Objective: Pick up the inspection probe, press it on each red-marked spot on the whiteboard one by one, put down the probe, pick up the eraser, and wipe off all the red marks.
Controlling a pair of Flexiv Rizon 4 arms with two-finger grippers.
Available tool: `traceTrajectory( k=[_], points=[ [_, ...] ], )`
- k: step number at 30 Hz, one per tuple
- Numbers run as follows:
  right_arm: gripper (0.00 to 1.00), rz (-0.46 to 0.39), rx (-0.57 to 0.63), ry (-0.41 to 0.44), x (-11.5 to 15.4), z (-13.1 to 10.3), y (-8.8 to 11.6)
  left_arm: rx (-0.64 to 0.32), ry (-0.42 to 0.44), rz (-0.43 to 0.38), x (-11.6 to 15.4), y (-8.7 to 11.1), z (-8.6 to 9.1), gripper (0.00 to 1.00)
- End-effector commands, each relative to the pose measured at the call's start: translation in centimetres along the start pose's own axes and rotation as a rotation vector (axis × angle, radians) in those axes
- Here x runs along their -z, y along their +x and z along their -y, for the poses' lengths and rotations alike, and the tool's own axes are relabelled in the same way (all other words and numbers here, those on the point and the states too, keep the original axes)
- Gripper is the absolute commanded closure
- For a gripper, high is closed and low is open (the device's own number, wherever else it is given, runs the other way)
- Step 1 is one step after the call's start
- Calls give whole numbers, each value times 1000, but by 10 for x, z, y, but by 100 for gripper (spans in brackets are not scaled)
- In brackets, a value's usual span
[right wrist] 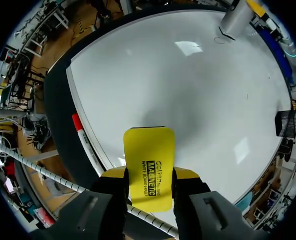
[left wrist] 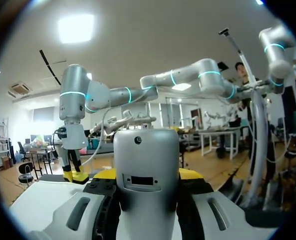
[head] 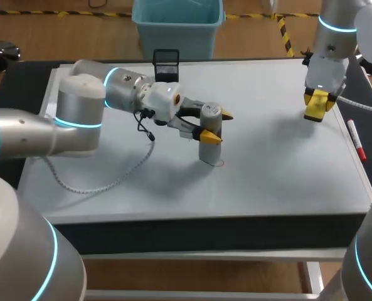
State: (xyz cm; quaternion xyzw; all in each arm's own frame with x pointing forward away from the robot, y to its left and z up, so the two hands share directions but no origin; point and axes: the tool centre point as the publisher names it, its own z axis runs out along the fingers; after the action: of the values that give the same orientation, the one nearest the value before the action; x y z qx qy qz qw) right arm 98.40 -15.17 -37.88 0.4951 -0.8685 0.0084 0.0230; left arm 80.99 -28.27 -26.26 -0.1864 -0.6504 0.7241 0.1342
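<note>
The grey inspection probe (head: 209, 135) is held upright, its lower end just above the whiteboard (head: 267, 175) beside a faint red mark (head: 221, 164). My left gripper (head: 218, 127) is shut on its upper half. The left wrist view shows the probe (left wrist: 147, 150) filling the space between the left gripper's (left wrist: 148, 176) fingers. My right gripper (head: 317, 105) hangs over the board's far right, shut on the yellow eraser (head: 315, 108). In the right wrist view the eraser (right wrist: 148, 150) sticks out of that gripper (right wrist: 150, 175) above the board's edge, with the probe (right wrist: 235, 20) far ahead.
A red-capped marker (head: 356, 139) lies on the dark strip right of the whiteboard, also seen as the marker (right wrist: 85, 145) beside the eraser. A black mesh pen holder (head: 165, 64) stands at the back edge. A thin cable (head: 110, 182) trails across the board's left.
</note>
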Motion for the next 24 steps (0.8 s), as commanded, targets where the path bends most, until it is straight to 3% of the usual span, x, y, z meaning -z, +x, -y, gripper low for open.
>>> traceTrajectory(
  k=[1,24],
  points=[
    [100,-2,2,1,1,0,1,3,15,-19,-3,-7,-8,100],
    [100,-2,2,1,1,0,1,15,23,-12,-6,-15,-24,100]
  ],
)
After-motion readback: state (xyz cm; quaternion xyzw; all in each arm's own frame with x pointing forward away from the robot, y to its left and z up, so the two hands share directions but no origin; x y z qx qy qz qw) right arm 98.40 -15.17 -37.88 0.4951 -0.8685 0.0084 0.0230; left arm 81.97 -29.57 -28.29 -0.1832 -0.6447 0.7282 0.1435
